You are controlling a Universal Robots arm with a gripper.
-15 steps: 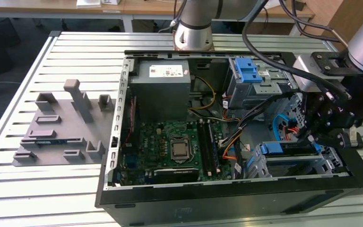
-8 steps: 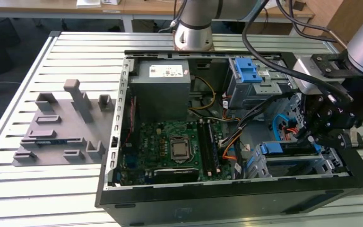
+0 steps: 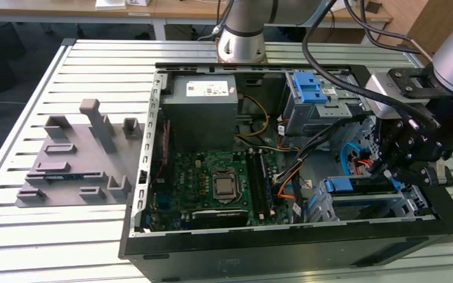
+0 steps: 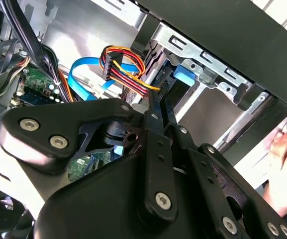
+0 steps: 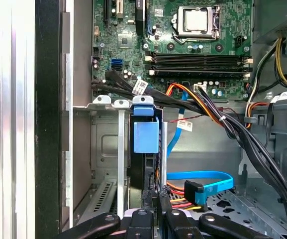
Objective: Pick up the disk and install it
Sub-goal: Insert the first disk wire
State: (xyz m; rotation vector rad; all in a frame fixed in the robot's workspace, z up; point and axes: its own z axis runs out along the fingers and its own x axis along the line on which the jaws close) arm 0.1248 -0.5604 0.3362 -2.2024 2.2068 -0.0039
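The disk (image 5: 143, 172) stands on edge in the metal drive cage (image 5: 103, 149) at the case's front corner. Its blue plastic bracket (image 5: 146, 133) faces the motherboard; the same bracket shows in the exterior view (image 3: 343, 185) and in the second wrist view (image 4: 185, 77). My black gripper (image 3: 386, 172) hangs over the cage on the exterior view's right. Its two fingers (image 5: 149, 201) lie close together against the disk's cable end, not quite shut, with a small gap between them. They reach toward the cage in the second wrist view (image 4: 159, 107).
Orange, red and black power leads (image 5: 193, 102) and a blue data cable (image 5: 203, 177) run close by the cage. The grey power-supply box (image 3: 203, 103) sits at the case's back. A person's hand (image 4: 282, 164) rests outside the case wall. A grey fixture (image 3: 77, 159) lies on the slatted table.
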